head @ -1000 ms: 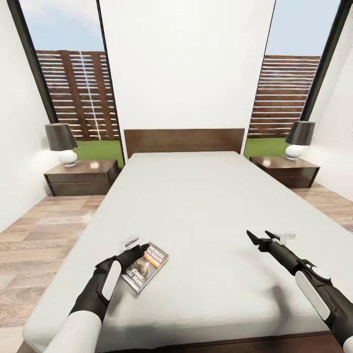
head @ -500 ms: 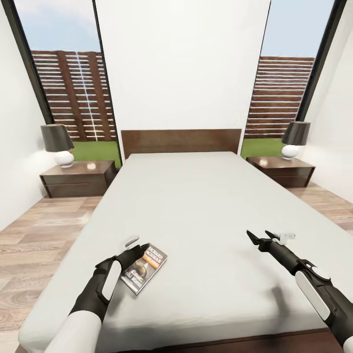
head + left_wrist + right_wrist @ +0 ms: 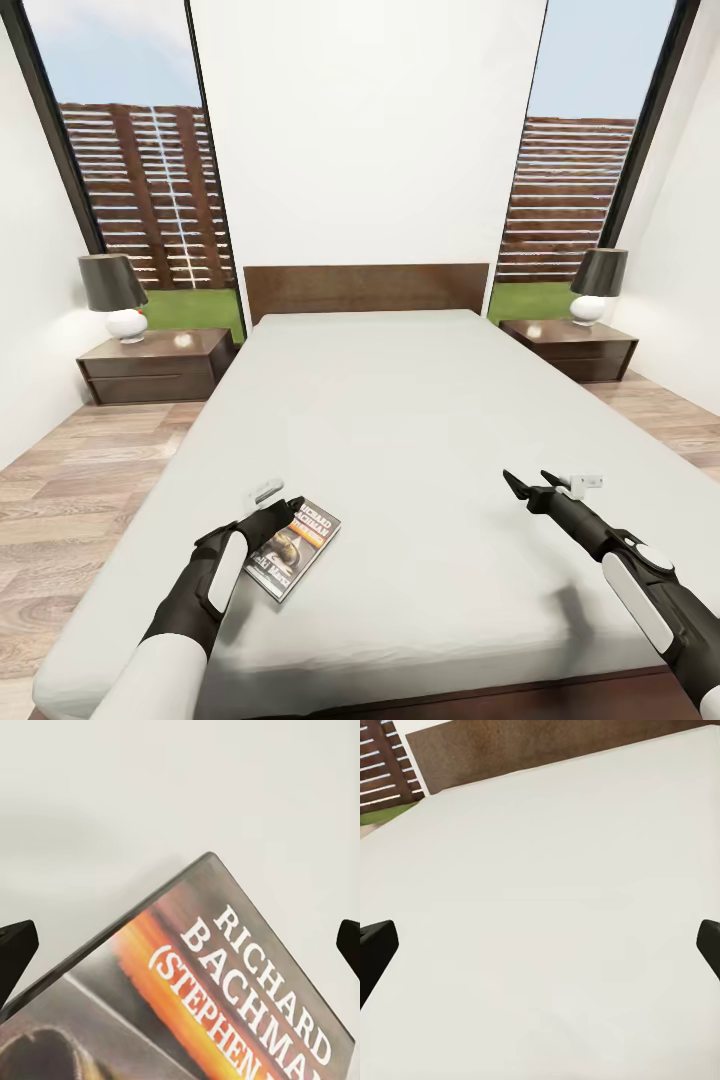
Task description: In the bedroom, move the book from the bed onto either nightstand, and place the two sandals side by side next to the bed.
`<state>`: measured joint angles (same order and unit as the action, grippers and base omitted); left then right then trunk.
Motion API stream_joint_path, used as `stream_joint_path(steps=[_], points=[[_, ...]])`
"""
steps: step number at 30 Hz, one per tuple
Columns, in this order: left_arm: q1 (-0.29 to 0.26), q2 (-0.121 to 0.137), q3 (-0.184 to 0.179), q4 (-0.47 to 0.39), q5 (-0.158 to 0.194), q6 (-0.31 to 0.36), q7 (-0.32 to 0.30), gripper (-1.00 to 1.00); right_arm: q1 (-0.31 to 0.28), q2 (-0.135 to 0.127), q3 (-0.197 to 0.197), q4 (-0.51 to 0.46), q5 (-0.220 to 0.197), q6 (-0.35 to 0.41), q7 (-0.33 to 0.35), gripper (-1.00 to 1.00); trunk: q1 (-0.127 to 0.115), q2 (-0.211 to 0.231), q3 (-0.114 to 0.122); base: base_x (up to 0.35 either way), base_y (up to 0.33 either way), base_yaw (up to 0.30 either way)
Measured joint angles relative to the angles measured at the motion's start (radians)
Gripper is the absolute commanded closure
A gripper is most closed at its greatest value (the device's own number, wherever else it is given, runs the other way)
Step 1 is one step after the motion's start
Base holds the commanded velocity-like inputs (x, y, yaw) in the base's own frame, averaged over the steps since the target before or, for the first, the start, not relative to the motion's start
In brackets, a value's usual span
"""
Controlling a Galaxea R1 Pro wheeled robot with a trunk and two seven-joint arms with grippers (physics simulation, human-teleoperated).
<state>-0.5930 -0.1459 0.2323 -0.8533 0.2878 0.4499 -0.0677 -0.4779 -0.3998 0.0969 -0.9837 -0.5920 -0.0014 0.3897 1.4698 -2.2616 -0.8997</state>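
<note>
Left pincer (image 3: pixel 288 507) spread wide over the book (image 3: pixel 294 547) near the bed's (image 3: pixel 400 420) foot edge; right pincer (image 3: pixel 527 482) spread too, holding nothing.

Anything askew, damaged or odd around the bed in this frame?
Only the book: it lies slantwise near the foot of the bed, by the left gripper, whose fingertips sit wide apart around it. Nothing looks damaged; both nightstand lamps stand upright.

- The head view has turned slightly to the right; more of the bed (image 3: pixel 400 420) front edge shows.
- Both nightstands (image 3: pixel 155 365) and lamps (image 3: pixel 108 295) sit a little further left in it.
</note>
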Motion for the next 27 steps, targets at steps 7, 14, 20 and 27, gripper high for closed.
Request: stream_joint_path(steps=[7, 14, 20, 27], points=[[0.000, -0.001, 0.000, 0.000, 0.000, 0.000, 0.000, -1.00, 0.000, 0.000, 0.000, 0.000, 0.000, 0.000, 0.000, -1.00, 0.000, 0.000, 0.004, 0.000, 0.000, -0.135], [0.000, -0.001, 0.000, 0.000, -0.001, 0.000, 0.000, -1.00, 0.000, 0.000, 0.001, 0.000, -0.001, 0.000, 0.000, -1.00, 0.000, 0.000, 0.005, 0.000, 0.000, -0.027], [0.000, -0.002, 0.000, 0.000, -0.001, 0.000, 0.000, -1.00, 0.000, 0.000, 0.001, 0.000, 0.000, 0.000, 0.000, -1.00, 0.000, 0.000, 0.005, 0.000, 0.000, -0.167], [0.000, -0.002, 0.000, 0.000, 0.000, 0.000, 0.000, -1.00, 0.000, 0.000, 0.000, 0.000, 0.000, 0.000, 0.000, -1.00, 0.000, 0.000, 0.005, 0.000, 0.000, -0.028]])
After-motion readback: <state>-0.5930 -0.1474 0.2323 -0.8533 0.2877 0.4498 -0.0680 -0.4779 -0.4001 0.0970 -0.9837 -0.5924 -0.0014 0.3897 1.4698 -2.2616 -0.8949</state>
